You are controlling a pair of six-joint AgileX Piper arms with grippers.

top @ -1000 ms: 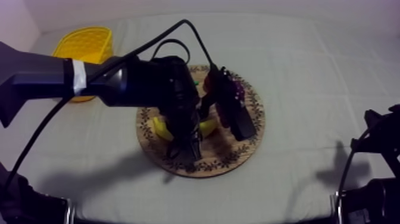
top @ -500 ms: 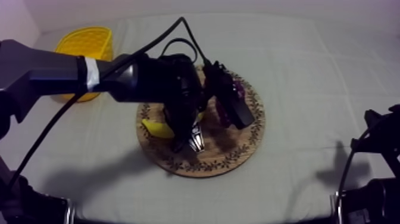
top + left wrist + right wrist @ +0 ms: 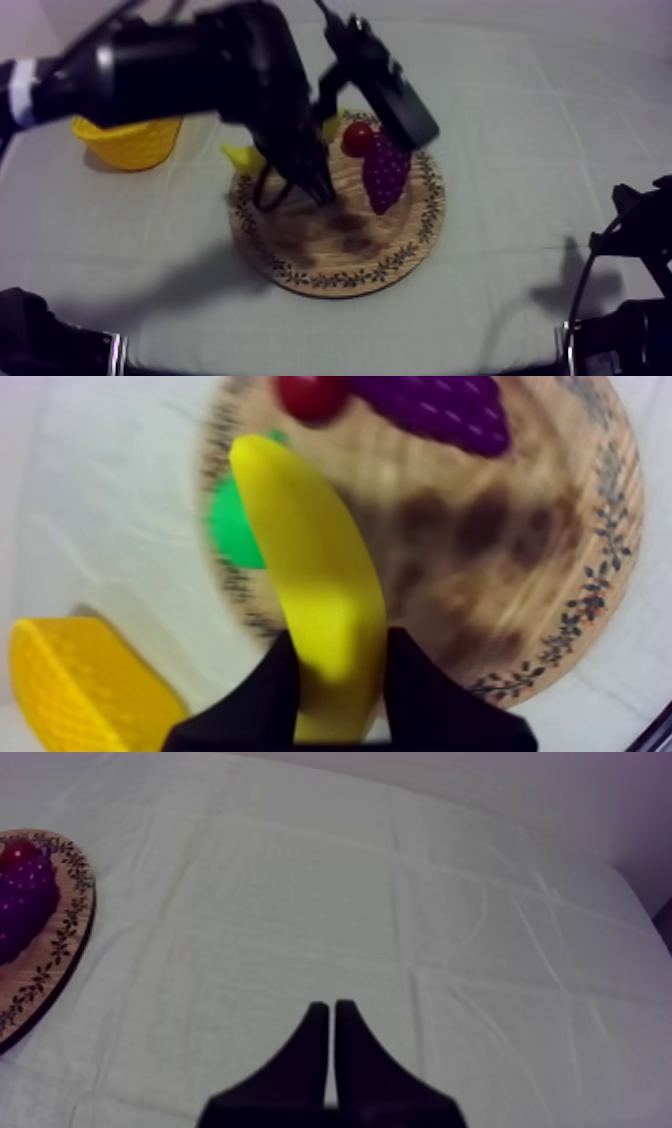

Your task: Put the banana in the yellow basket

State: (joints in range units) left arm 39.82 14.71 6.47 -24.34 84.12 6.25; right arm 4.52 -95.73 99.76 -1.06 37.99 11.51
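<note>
Across the table's pale cloth, the biggest shape is the left arm. It reaches in from the far left, raised above the far left edge of the round board, high enough, I judge, for its load to clear the wood. At the far left stands the yellow basket, apart from the board, the place that load is meant for. At the near right, the right gripper hangs over bare cloth with its fingers pressed together on nothing, out of the way. The left gripper is clamped on the banana: two fingers pinch its middle from either side, and one end juts out beyond the tips, in the air over the board's rim on the basket side. The grapes and the small red fruit rest on the board, with a green fruit at its rim.
</note>
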